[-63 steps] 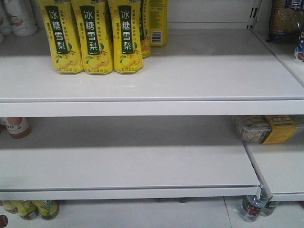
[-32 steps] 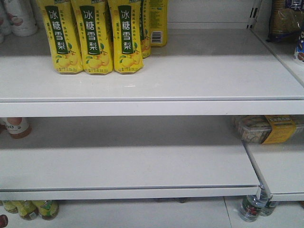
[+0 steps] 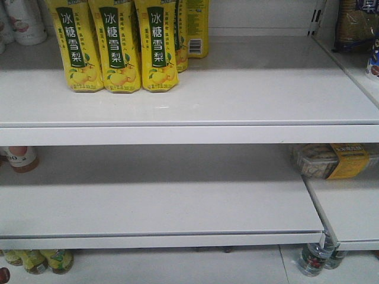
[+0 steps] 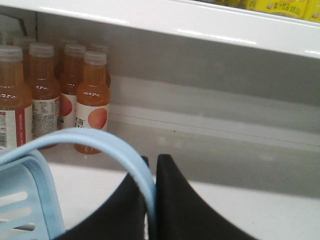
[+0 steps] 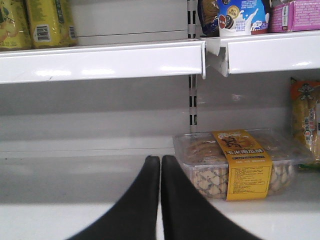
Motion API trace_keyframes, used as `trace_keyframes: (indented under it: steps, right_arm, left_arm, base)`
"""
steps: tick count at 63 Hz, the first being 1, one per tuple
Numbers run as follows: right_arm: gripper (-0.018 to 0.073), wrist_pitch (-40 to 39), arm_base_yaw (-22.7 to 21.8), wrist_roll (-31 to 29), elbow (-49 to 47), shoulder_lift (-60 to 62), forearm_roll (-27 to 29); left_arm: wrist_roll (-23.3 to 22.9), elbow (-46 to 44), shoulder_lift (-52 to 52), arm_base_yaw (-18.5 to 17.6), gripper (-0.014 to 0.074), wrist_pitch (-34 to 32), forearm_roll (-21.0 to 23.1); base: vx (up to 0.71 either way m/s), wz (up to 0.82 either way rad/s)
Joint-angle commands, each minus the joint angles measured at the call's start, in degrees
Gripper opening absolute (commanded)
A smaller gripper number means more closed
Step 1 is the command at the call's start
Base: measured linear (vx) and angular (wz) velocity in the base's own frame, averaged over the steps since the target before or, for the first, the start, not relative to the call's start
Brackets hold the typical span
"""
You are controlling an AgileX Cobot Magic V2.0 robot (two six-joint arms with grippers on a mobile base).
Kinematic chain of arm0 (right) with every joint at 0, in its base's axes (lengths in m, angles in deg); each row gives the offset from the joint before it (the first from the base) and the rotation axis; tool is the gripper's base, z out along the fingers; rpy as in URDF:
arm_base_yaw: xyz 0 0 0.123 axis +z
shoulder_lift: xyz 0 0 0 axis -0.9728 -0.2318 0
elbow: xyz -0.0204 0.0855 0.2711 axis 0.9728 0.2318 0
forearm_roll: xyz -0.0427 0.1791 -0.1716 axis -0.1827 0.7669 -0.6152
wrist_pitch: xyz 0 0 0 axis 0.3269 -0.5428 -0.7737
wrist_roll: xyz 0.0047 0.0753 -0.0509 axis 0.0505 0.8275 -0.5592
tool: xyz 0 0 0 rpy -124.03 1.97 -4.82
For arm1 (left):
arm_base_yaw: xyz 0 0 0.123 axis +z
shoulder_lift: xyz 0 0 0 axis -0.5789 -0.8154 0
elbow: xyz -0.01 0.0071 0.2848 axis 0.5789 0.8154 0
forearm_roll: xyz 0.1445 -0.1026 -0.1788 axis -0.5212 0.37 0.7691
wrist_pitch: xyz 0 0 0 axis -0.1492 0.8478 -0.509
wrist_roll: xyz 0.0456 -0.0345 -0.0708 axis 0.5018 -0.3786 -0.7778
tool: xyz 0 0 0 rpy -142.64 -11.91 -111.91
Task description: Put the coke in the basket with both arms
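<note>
Coke appeared in none of my views; nothing had shifted on the shelf [image 3: 177, 100]. My left tool [image 4: 151, 200] pinched the basket [image 4: 30, 200] handle; my right tool [image 5: 160, 200] stayed closed, empty.

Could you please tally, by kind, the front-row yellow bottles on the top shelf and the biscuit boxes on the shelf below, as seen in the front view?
Yellow pear-drink bottles, front row: 3
Clear biscuit box with yellow label: 1
Total: 4
</note>
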Motion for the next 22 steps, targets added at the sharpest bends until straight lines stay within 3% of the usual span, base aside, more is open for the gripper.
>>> trace_keyframes:
  steps: [1,22]
  right_arm:
    - [-0.0005,-4.55,-0.33,-0.09,0.47,0.74,-0.48]
    - [-0.0005,-4.55,-0.33,-0.09,0.47,0.74,-0.48]
  left_arm:
    - [2.02,-1.77,1.26,0.01,-0.0006,-8.76,-1.72]
    - [2.02,-1.77,1.26,0.01,-0.0006,-8.76,-1.72]
  base:
    - [0.0,0.0]
    - [0.0,0.0]
